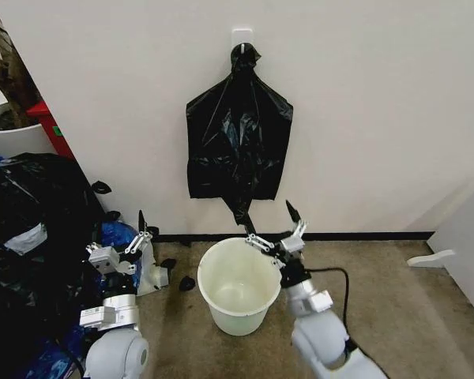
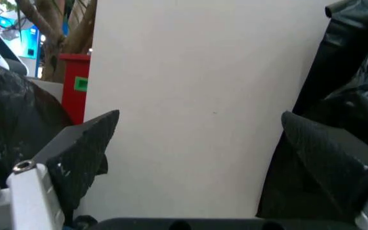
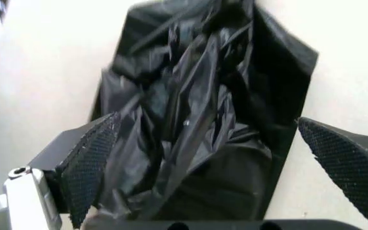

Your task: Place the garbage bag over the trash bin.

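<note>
**Bin Waits for Its Bag**

On the far left, big black sacks (image 1: pixel 24 229) sit piled on the floor, with a white planter (image 1: pixel 12 138) and a red box (image 1: pixel 54 130) behind them.

Next comes the left pincer (image 1: pixel 142 229). It is held up low, near the sacks, and its two fingers are spread apart with nothing between them. Its wrist view looks at the bare white wall (image 2: pixel 190 96), with black plastic off to each side.

Past it, in the middle, the trash bin (image 1: pixel 238 288) stands on the floor close to the wall. It is cream-white and round, and it has no bag in it yet.

Up on the wall above the bin hangs a flat bunch of black bags (image 1: pixel 237 142), tied in a knot on a white hook (image 1: pixel 242 35). Its bottom tip dangles just over the far rim of the bin.

Right of that tip is the right pincer (image 1: pixel 270 223), raised over the far right rim of the bin. Its fingers are wide apart too, and hold nothing. Its wrist view looks straight at the crinkly black plastic.

A black cable (image 1: pixel 341 284) runs along the right arm.

So the job looks like it has only just begun. No single garbage bag has been pulled free, none is opened, and none covers the bin. All of that seems left to do.
</note>
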{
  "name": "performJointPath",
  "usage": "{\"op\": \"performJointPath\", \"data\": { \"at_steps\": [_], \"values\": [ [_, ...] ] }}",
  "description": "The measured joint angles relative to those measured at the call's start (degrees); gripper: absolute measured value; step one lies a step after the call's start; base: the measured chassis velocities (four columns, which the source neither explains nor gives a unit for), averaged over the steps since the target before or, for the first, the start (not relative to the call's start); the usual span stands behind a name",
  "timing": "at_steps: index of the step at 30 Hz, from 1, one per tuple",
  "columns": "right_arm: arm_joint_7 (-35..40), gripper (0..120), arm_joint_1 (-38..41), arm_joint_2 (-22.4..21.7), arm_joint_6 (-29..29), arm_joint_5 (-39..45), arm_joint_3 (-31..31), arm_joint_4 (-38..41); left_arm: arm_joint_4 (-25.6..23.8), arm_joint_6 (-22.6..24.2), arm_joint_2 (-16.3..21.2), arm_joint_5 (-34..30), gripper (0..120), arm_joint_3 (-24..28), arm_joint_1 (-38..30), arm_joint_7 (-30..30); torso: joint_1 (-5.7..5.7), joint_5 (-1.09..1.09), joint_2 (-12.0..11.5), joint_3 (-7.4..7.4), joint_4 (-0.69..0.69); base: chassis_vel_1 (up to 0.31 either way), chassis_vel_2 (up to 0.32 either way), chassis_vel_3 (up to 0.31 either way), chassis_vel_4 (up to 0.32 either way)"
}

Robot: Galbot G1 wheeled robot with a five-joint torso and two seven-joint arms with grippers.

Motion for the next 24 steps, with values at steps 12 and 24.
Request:
{"op": "performJointPath", "data": {
  "at_steps": [12,24],
  "values": [
    [4.1,98,8.5,0.3,-9.2,-1.9,-2.7,-6.1,1.5,0.2,0.7,-0.5,100,-0.4,-1.6,-0.2,0.00,0.00,0.0,0.00,0.00,0.000,0.000,0.000,0.000],
    [4.9,52,11.5,1.1,-11.3,-0.7,-3.5,-5.8,1.9,0.2,0.7,-0.6,100,-0.4,-1.9,-0.3,0.00,0.00,0.0,0.00,0.00,0.000,0.000,0.000,0.000]
  ]
}}
